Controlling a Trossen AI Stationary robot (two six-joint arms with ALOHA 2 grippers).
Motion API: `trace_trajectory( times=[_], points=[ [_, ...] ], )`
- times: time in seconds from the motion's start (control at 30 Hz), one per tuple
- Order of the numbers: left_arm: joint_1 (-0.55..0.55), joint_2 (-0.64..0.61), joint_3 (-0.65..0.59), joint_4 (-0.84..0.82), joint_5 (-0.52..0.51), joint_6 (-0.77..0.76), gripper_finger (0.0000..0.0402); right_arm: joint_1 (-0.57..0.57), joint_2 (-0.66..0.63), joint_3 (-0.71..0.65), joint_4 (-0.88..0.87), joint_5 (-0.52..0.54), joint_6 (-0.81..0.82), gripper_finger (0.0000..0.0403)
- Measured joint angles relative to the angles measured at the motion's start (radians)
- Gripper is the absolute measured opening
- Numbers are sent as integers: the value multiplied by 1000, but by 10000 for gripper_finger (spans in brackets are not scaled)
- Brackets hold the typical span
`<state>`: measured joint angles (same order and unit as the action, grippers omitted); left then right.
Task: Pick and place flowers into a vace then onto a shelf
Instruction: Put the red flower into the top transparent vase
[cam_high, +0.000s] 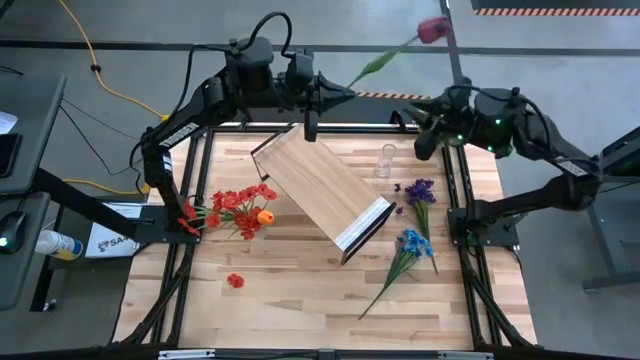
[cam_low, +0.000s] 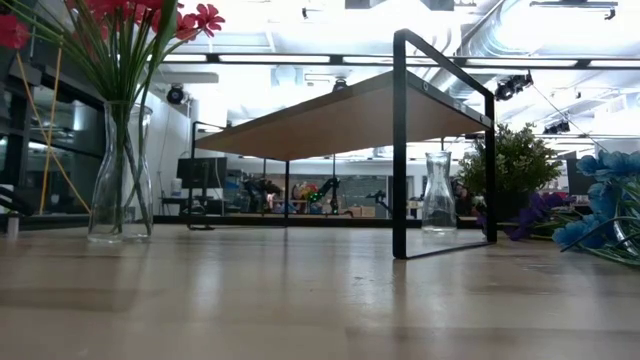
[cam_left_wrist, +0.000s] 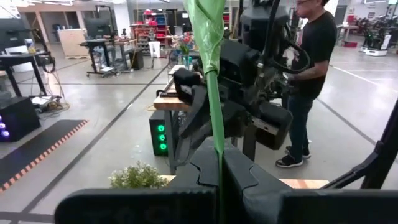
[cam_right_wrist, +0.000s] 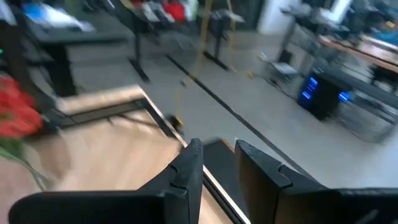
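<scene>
Over the table's far edge, the left gripper (cam_high: 340, 92) was clamped on the stem of a pinkish-red flower (cam_high: 433, 29), its long axis slanting up toward the right arm. The empty vase (cam_high: 385, 160) stood below, nearer the right gripper (cam_high: 428, 132), whose fingers stood slightly apart, holding nothing.

The shelf (cam_high: 325, 192) stands slantwise across the middle of the desk (cam_high: 300, 300), splitting it in two, though the low view shows open room beneath its board between the black legs. Left of it a vase of red flowers (cam_high: 238, 208) blocks the way; right of it stand an empty glass vase (cam_high: 385, 160), purple flowers (cam_high: 418, 192) and blue flowers (cam_high: 408, 250). The near strip of desk lies open except for one loose red bloom (cam_high: 235, 281).
</scene>
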<state>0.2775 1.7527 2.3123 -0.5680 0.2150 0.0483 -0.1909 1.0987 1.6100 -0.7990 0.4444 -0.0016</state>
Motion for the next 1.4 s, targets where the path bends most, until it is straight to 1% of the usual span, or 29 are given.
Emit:
trace_trajectory(
  times=[0.13,0.3,0.5,0.57,0.63,0.77,0.93,1.0,1.2,1.3,1.37,1.4],
  points=[
    [11,0,0,1,12,0,28,-54,-57,-141,222,-160,-22,91],
    [14,0,0,2,7,1,28,-108,-88,-280,514,-372,-19,92],
    [13,18,1,-3,9,0,28,-149,-68,-362,840,-617,44,95],
    [13,38,1,5,11,0,28,-156,-57,-369,899,-669,49,94],
    [13,48,0,1,19,0,28,-163,-48,-370,930,-688,48,95],
    [12,66,1,23,37,0,28,-186,-39,-370,934,-691,49,95],
    [11,66,1,30,41,0,28,-228,-40,-370,937,-742,67,98],
    [10,66,1,29,43,-3,28,-250,-40,-370,942,-756,90,106],
    [10,77,2,62,68,-12,28,-303,-29,-369,957,-849,160,141],
    [10,92,0,61,90,-27,28,-307,-18,-369,964,-858,167,157],
    [10,112,2,89,95,-27,28,-307,-10,-369,988,-880,182,164],
    [10,115,0,78,102,-33,28,-307,-6,-369,999,-891,184,166]
  ],
)
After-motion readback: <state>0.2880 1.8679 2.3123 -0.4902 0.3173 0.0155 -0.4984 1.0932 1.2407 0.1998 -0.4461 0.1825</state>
